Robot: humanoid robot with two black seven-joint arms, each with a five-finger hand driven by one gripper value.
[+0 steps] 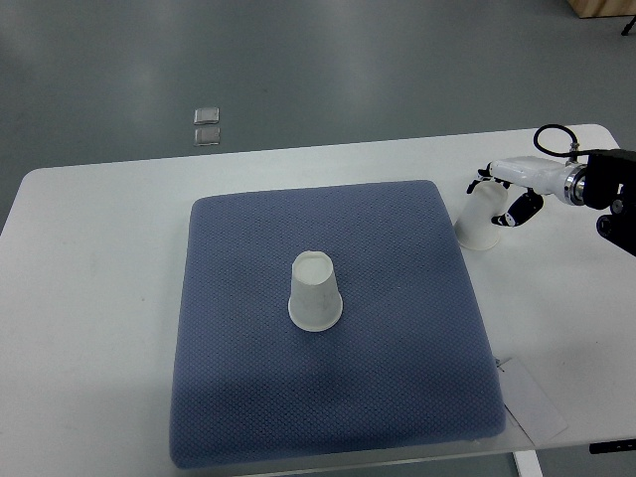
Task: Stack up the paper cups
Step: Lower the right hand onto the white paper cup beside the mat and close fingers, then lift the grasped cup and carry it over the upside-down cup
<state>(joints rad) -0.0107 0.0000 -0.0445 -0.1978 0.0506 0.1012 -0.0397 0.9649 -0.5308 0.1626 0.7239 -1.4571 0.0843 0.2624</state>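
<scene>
One white paper cup (315,291) stands upside down near the middle of the blue-grey mat (238,378). A second white paper cup (479,221) sits on the white table just off the mat's right edge. My right hand (505,199) comes in from the right edge and has its fingers curled around this second cup, thumb on the near side. The cup's upper part shows between the fingers and thumb. The left arm does not show.
The white table (99,298) carries the mat in its centre. A white paper slip (532,397) lies at the mat's lower right corner. Two small clear squares (207,126) lie on the grey floor beyond the table's far edge.
</scene>
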